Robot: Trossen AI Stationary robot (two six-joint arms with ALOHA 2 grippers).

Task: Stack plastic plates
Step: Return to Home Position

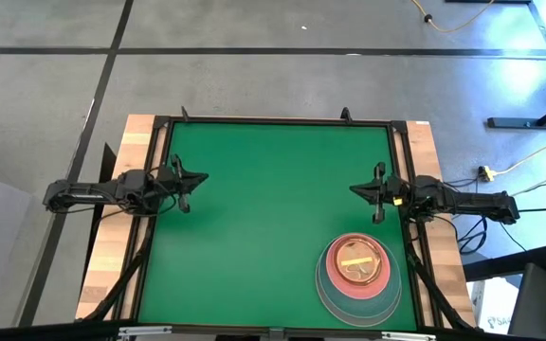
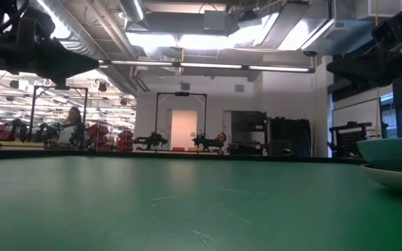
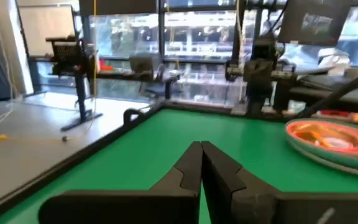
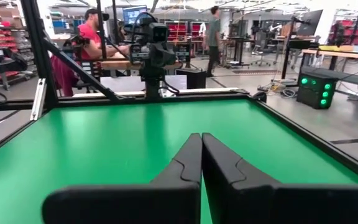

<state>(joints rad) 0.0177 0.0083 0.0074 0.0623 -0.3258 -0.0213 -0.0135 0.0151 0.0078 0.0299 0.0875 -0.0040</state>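
Note:
The plastic plates [image 1: 358, 273] stand in one stack on the green mat near the table's near right corner: large grey and teal-grey plates at the bottom, a pink one above, small translucent pink and amber ones on top. The stack [image 3: 331, 138] also shows in the left wrist view, and its edge [image 2: 395, 162] in the low view. My left gripper [image 1: 197, 177] hovers shut at the table's left side. My right gripper [image 1: 356, 189] hovers shut at the right side, just beyond the stack. Both point toward the table's middle.
A black frame [image 1: 282, 120] borders the green mat [image 1: 254, 218], with wooden strips along the table's left and right edges. The mat's middle and left part hold nothing. People [image 4: 95, 37] sit and stand in the room beyond the table.

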